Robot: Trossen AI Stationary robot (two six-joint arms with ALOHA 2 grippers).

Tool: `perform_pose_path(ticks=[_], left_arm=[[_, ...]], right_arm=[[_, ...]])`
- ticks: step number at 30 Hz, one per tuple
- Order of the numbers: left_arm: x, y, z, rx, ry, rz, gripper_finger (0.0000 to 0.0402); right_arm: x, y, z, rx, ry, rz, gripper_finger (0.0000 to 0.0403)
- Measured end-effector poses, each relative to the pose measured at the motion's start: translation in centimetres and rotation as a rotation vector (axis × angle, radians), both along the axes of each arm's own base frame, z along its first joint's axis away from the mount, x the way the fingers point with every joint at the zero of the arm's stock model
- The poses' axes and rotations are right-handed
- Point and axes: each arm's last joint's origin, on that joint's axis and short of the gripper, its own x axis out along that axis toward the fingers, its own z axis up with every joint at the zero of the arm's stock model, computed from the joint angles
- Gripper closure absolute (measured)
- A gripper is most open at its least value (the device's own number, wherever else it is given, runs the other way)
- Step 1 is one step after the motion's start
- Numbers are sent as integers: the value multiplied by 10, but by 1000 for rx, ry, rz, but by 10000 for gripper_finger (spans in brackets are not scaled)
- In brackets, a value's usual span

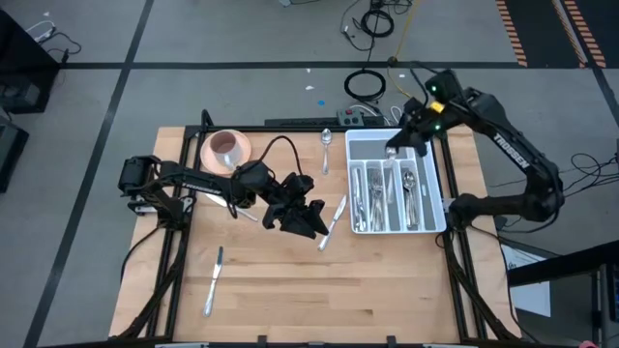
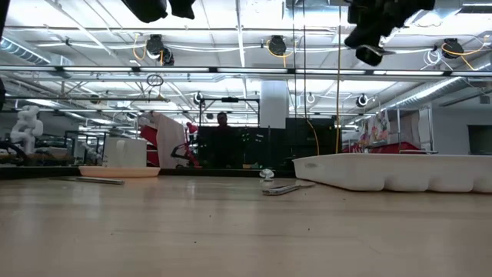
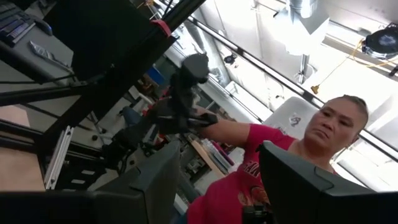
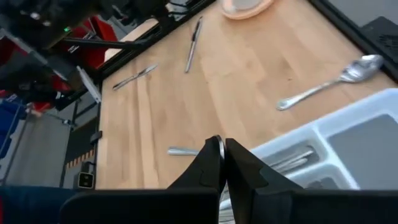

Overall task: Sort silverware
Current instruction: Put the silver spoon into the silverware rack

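Observation:
Silverware lies in the white tray (image 1: 426,193) at the table's right. Loose pieces rest flat on the wood: a spoon (image 1: 326,150) near the far edge, a piece (image 1: 334,220) mid-table, a knife (image 1: 213,280) at the near left. My left gripper (image 1: 311,220) hangs mid-table beside that middle piece, raised and tilted upward, open, with nothing between its fingers (image 3: 155,186). My right gripper (image 4: 221,152) is shut above the tray's far end (image 1: 395,150); a thin silver utensil is held in it.
A pink saucer with a cup (image 1: 227,148) stands at the far left. Another piece (image 4: 134,76) lies near the left arm's base. A person in a red shirt (image 3: 249,168) is beyond the table. Bare wood spreads along the near edge.

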Motion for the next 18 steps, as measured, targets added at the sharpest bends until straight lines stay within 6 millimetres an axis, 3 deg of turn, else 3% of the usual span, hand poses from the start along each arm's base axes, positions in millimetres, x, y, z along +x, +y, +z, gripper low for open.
perform_pose_path(ticks=[8,12,18], left_arm=[[0,0,0,1,0,0,182],[0,0,0,2,1,1,182],[0,0,0,7,-2,3,182]], right_arm=[[-28,-32,-20,69,78,-99,403],[-36,-37,-35,101,180,-116,403],[-43,-35,-73,158,333,-139,403]])
